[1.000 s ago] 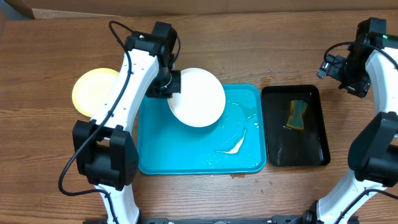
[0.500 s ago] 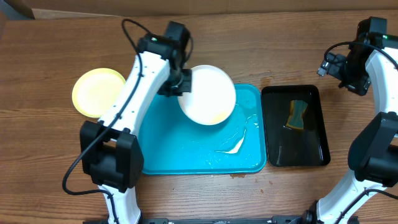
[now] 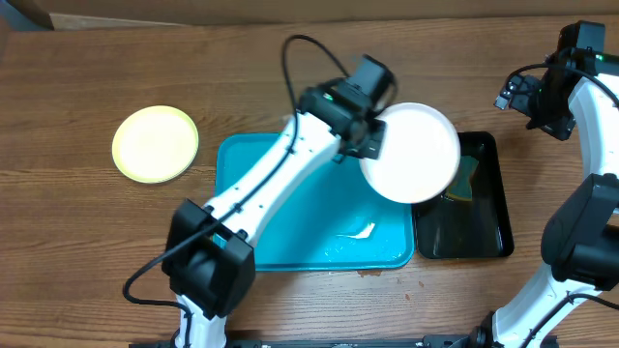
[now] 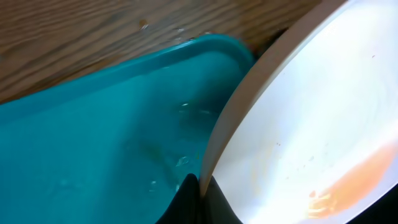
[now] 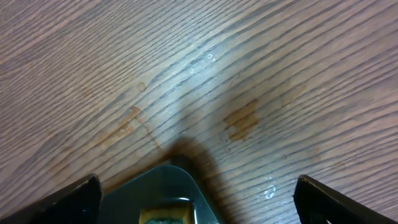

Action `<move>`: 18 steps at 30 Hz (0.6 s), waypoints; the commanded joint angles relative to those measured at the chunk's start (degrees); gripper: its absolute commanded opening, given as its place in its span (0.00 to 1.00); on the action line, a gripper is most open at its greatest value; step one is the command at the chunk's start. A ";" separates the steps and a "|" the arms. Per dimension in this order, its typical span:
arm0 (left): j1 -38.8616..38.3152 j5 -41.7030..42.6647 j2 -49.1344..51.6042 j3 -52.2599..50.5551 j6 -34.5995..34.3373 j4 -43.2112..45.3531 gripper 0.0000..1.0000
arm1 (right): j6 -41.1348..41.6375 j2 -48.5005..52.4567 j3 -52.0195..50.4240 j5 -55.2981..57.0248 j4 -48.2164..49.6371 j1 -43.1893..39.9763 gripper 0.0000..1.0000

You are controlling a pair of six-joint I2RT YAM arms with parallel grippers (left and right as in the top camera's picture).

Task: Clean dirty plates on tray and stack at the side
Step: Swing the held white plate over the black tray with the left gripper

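1. Nearest the robot's base, the turquoise tray [image 3: 261, 232] lies on the wooden table [image 3: 87, 271], wet, with a white glint of light on the water. No plate rests on it.
2. Above the tray's far right corner, the left gripper [image 3: 372, 142] is clamped on the rim of a white plate [image 3: 411, 153], holding it in the air partly over the black tray [image 3: 479, 237]. The left wrist view shows an orange-brown smear [image 4: 348, 183] on the plate, so it looks not yet cleaned.
3. A sponge [image 3: 464, 179] lies in the black tray.
4. Far left, a pale yellow plate [image 3: 155, 144] sits on the table beside the tray, seemingly finished.
5. Far right, the right gripper [image 3: 538, 106] hangs with its jaws wide apart, holding nothing.
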 commanded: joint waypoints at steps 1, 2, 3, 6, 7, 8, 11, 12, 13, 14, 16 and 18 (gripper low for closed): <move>-2.97 -3.80 0.33 1.60 -0.85 1.18 0.04 | -0.20 -1.53 0.70 0.31 1.55 -0.17 1.00; -3.93 -4.63 0.33 1.60 -0.83 1.46 0.04 | -0.17 -1.53 0.70 0.61 2.32 -0.24 1.00; -4.59 -5.38 0.33 1.60 -0.83 1.62 0.04 | -0.17 -1.53 0.70 0.61 2.86 -0.44 1.00; -7.02 -9.40 0.33 1.60 -0.79 2.03 0.04 | -0.15 -1.53 0.70 0.61 5.03 -1.68 1.00; -7.72 -11.06 0.33 1.60 -0.79 2.21 0.04 | -0.15 -1.53 0.70 0.61 5.62 -2.14 1.00; -8.35 -12.76 0.33 1.60 -0.76 2.40 0.04 | -0.15 -1.53 0.70 0.61 6.14 -2.64 1.00; -10.38 -17.64 0.33 1.60 -0.02 3.17 0.04 | -0.17 -1.53 0.70 0.63 8.07 -4.17 1.00; -10.95 -18.82 0.33 1.60 0.52 3.50 0.04 | -0.17 -1.53 0.70 0.63 8.35 -4.50 1.00; -11.56 -20.02 0.33 1.60 1.09 3.89 0.04 | -0.17 -1.53 0.70 0.61 8.44 -4.81 1.00; -12.33 -21.46 0.33 1.60 1.86 4.44 0.04 | -0.17 -1.53 0.72 0.61 8.39 -5.01 1.00; -13.84 -24.72 0.33 1.60 3.39 5.35 0.04 | -0.17 -1.53 0.70 0.61 8.41 -5.05 1.00; -15.93 -30.84 0.33 1.60 4.57 5.95 0.04 | -0.17 -1.53 0.72 0.61 8.41 -5.05 1.00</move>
